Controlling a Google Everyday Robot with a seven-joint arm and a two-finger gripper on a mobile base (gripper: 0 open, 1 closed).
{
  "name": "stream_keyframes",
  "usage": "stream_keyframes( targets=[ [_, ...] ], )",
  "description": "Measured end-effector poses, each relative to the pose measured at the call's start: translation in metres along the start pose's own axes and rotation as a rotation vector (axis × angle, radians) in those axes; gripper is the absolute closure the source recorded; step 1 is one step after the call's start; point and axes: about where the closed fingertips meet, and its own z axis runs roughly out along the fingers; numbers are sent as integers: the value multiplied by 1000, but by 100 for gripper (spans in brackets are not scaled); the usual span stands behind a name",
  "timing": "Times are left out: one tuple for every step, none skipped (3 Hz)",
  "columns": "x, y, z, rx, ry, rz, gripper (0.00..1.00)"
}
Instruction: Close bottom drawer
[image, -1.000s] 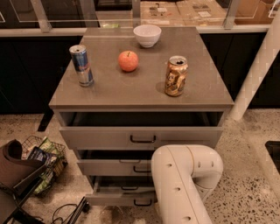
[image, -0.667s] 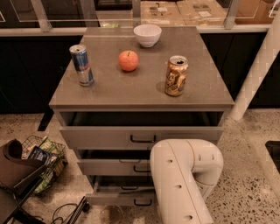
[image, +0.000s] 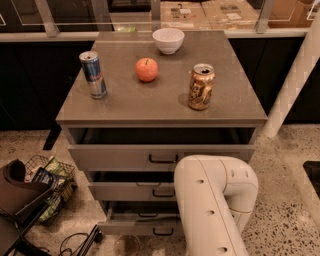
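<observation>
**Bottom drawer open, closing push not yet made**

Far left, at 8 o'clock on the floor: a wire basket (image: 50, 185) of packets, well apart from the work. On the bench (image: 150, 107), from 10 round to 2 o'clock: blue can (image: 93, 74), apple (image: 146, 69), white bowl (image: 168, 40) behind it, gold can (image: 201, 86). No part in the task for any of them.

Low centre, at 6 o'clock under the bench: the bottom drawer (image: 137, 227), pulled out toward the camera, with a strip of grey tray showing behind its front and a black bar handle (image: 163, 232) on the face. Long axis of the front lying 9 to 3 o'clock, face pointing to 6. Line of travel therefore 6 to 12.

Further right, at 5 o'clock: the white arm (image: 212, 205), filling the corner and covering the drawer's right end. Gripper out of sight, hidden behind the arm or past the lower edge. No telling whether apart or together.

Judged step: approach, with no contact on the front to be seen. Next move probably calls for a flat press on the front near the handle, straight toward 12 o'clock. Best kept square to the face, to avoid skewing the drawer on its slides.
</observation>
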Motion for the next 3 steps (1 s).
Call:
stream_keyframes(
  targets=[
    [6, 11, -4, 18, -2, -9, 100],
    [12, 11, 12, 50, -53, -28, 100],
    [10, -13, 45, 125, -139, -69, 100]
  ],
)
